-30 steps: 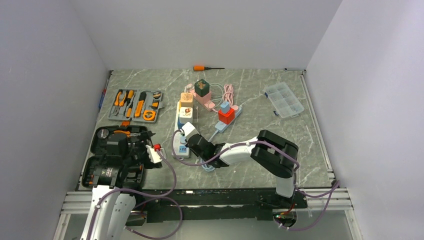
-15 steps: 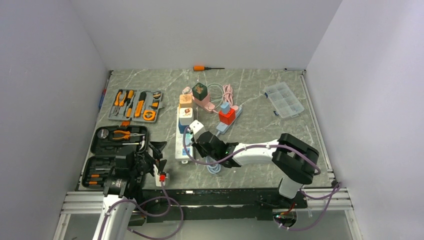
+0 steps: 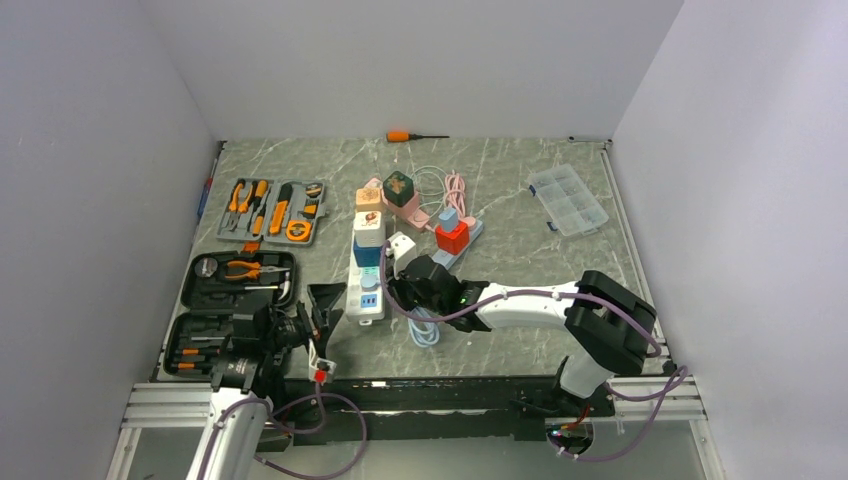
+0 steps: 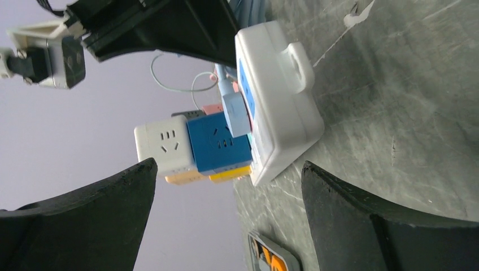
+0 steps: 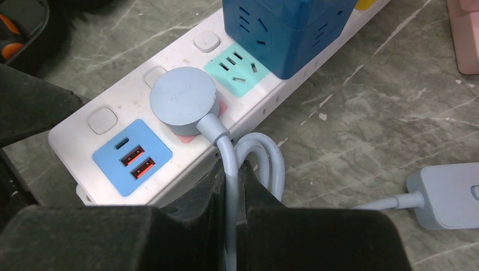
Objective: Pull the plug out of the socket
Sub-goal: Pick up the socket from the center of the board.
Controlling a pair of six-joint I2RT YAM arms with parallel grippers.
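on the plug (image 5: 182, 100), faint unreadable lettering

**Left arm:** the left gripper (image 4: 229, 186) is still partly over the open tool case (image 3: 230, 275). It now faces the near end of the white power strip (image 3: 365, 298).

**Right arm:** the elbow has swung out to the right. The right gripper (image 5: 230, 186) has risen at the strip's right side, and its jaws have narrowed onto the grey-blue cable (image 5: 226, 155) just below the round plug (image 5: 183, 100).

Blue cube adapter (image 5: 282, 22) is standing near the plug (image 5: 183, 101), one green socket (image 5: 237, 65) between. Looped cable (image 5: 265, 158) is crowding the strip (image 5: 181, 155) edge. Bare tabletop (image 5: 361, 113) is lying open beyond it.
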